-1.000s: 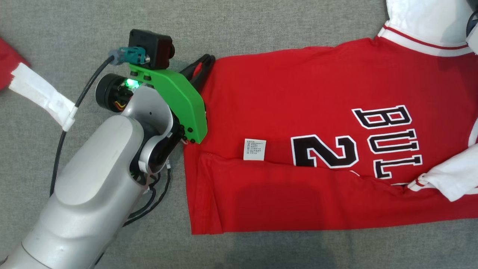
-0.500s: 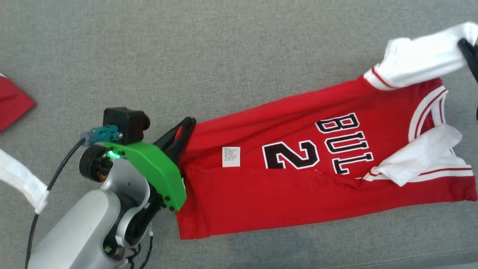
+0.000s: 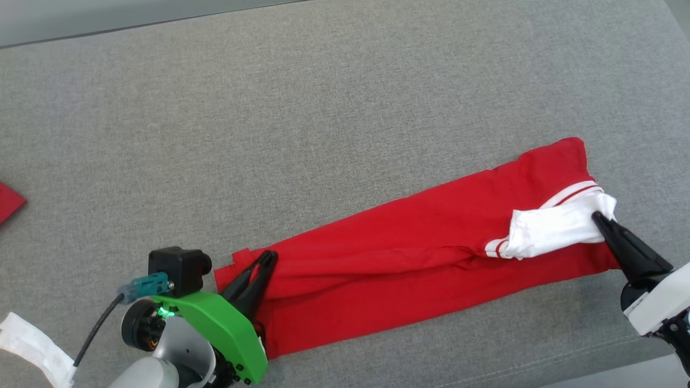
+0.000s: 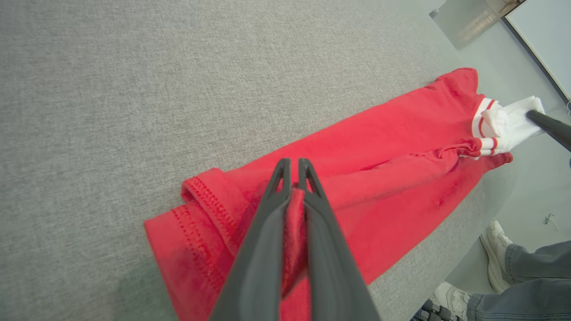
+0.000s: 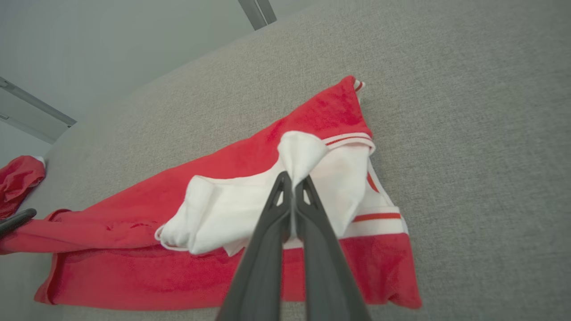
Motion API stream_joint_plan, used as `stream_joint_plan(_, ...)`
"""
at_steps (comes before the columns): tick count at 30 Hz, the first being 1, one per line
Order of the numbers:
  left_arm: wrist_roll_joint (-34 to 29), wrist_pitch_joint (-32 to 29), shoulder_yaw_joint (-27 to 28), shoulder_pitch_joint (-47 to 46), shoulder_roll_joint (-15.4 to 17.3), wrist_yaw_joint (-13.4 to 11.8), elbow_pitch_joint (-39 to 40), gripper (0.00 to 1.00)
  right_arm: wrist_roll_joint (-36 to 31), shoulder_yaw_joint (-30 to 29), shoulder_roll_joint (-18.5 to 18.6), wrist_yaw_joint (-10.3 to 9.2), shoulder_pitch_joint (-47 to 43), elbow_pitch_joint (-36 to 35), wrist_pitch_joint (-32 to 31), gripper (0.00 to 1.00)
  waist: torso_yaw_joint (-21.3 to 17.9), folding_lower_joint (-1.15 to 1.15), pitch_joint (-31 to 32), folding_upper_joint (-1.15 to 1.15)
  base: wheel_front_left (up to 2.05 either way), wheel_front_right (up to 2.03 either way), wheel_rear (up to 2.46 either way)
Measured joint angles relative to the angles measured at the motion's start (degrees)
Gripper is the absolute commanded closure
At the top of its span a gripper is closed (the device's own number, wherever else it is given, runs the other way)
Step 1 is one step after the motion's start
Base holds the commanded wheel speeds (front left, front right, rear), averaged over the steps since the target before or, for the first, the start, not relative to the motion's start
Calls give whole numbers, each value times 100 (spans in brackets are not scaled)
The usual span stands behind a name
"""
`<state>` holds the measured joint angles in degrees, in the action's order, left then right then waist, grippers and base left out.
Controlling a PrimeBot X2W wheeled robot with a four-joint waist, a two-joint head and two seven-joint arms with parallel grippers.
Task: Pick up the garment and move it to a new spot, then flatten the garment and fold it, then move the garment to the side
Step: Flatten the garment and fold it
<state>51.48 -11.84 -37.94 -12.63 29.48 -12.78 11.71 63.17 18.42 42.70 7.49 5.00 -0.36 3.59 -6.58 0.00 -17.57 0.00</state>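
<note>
The garment (image 3: pixel 409 242) is a red jersey with white sleeves, lying as a long folded strip across the grey surface. My left gripper (image 3: pixel 268 255) is shut on its red hem at the lower left; red cloth is pinched between the fingers of the left gripper (image 4: pixel 294 161) in the left wrist view. My right gripper (image 3: pixel 595 216) is shut on the white sleeve (image 3: pixel 550 229) at the strip's right end. In the right wrist view the right gripper (image 5: pixel 292 177) pinches a raised fold of white sleeve (image 5: pixel 299 154) above the garment (image 5: pixel 214 267).
The grey padded surface (image 3: pixel 323 118) spreads wide behind the garment, with its front edge (image 3: pixel 593 350) close below the right end. Another red cloth (image 3: pixel 8 200) lies at the far left edge. A person's shoes and legs (image 4: pixel 513 272) stand beside the surface.
The head camera has pulled back. The far long side of the jersey has been folded over toward me, hiding the number and lettering. The right gripper brought the white sleeve over the strip.
</note>
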Motion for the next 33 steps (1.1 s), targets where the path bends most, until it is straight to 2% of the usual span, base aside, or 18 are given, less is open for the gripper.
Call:
stream_joint_plan(3,-1,108,-32,120,-73,-1,-151,100,-200,135,-158,0,10,187,5,100,-35,0,65,0,0,0,0)
stream_joint_plan(4,0,142,-31,159,-114,-30,-192,100,-297,162,-196,-1,25,280,12,73,-39,0,82,0,0,0,0)
stream_joint_plan(5,-2,146,-65,194,-127,-38,-238,81,-375,193,-229,-1,51,361,18,33,-39,0,101,0,0,0,0)
stream_joint_plan(6,-12,153,-105,233,-126,-55,-288,58,-445,224,-253,0,80,431,44,0,-36,0,119,0,0,0,0)
stream_joint_plan(7,-27,181,-130,273,-127,-58,-315,15,-503,244,-267,0,110,495,57,0,-28,0,136,0,0,0,0)
stream_joint_plan(8,-58,241,-135,318,-141,-85,-360,0,-559,247,-277,0,138,557,76,0,-20,0,155,0,0,0,0)
stream_joint_plan(13,-250,568,-244,608,-190,-196,-571,0,-697,118,-243,0,138,680,167,0,28,0,316,0,0,0,0)
stream_joint_plan(17,-523,1426,18,833,-276,-414,-541,0,-757,-335,-132,0,65,657,158,0,69,0,458,0,0,0,0)
stream_joint_plan(19,-759,1825,65,887,-275,-465,-560,0,-894,-472,-55,-1,66,728,-42,0,94,0,472,0,0,0,0)
stream_joint_plan(23,-1117,2406,89,946,-391,-541,-781,0,-1166,-565,-162,-1,275,1005,-570,0,146,0,379,0,0,0,0)
stream_joint_plan(29,-1405,2654,191,801,-788,-447,-1248,0,-1485,-367,-508,0,994,1791,-1158,0,288,0,183,0,0,0,0)
stream_joint_plan(33,-1673,2679,470,711,-1047,-331,-1445,0,-1593,-100,-748,0,1322,2359,-1403,0,443,0,82,0,0,0,0)
